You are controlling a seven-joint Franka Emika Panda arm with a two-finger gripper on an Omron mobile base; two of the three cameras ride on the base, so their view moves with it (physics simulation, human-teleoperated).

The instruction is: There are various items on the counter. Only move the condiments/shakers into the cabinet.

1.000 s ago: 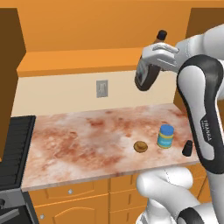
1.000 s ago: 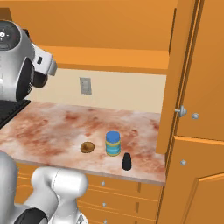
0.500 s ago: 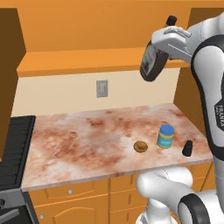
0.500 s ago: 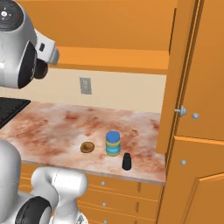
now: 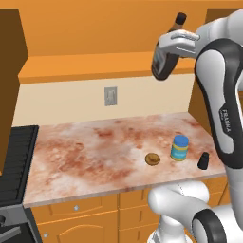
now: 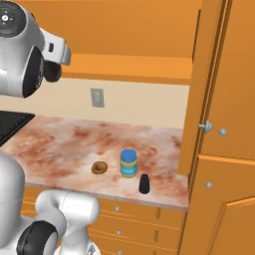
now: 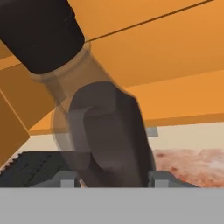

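Dark brown bottle (image 5: pixel 167 54) (black cap) tilted in fingers (image 5: pixel 163 42) — by cabinet (image 5: pixel 95 66) shelf.

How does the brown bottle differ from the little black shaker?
The bottle is tall, tilted and held in the air by the gripper near the cabinet; the shaker is tiny, upright and stands on the counter beside the jar. Both are dark.

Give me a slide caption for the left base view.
Claw lifts brown bottle toward cabinet shelf; jar, shaker, pastry remain on counter.
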